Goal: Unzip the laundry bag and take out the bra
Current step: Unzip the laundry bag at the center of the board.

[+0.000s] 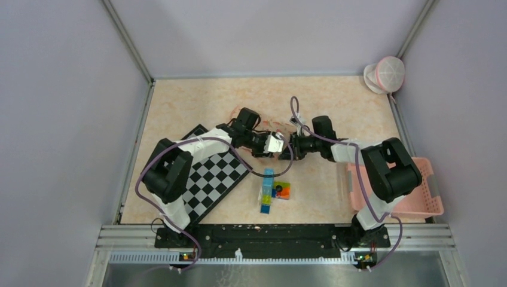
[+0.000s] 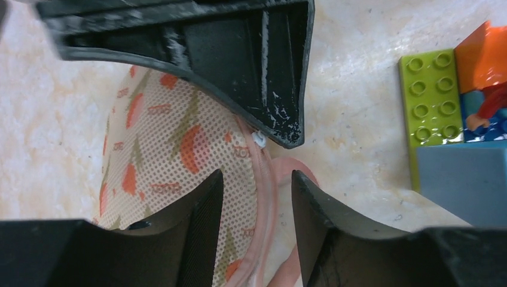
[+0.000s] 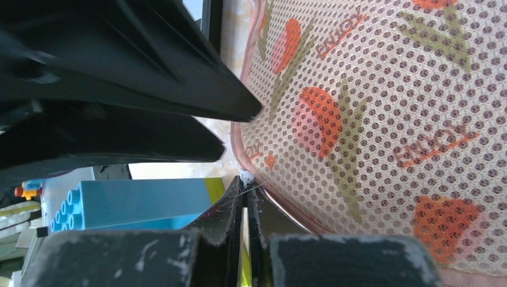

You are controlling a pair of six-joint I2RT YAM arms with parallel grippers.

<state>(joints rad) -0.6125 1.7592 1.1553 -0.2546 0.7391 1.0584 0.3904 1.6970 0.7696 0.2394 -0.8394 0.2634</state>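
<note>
Unzipping: my right tool (image 3: 246,200), clenched, seemingly pinches the zip pull (image 3: 245,177); left tool (image 2: 254,185) gapes astride the laundry bag (image 2: 161,149). Next I clamp, then pull.

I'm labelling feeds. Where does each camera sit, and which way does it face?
Top external: above and behind, looking down at the table; left arm and right arm show.
Left wrist: on that arm, facing the laundry bag past its open left gripper.
Right wrist: likewise, facing the bag past its shut right gripper.
Shared: both wrist views show the zipper pull.
</note>
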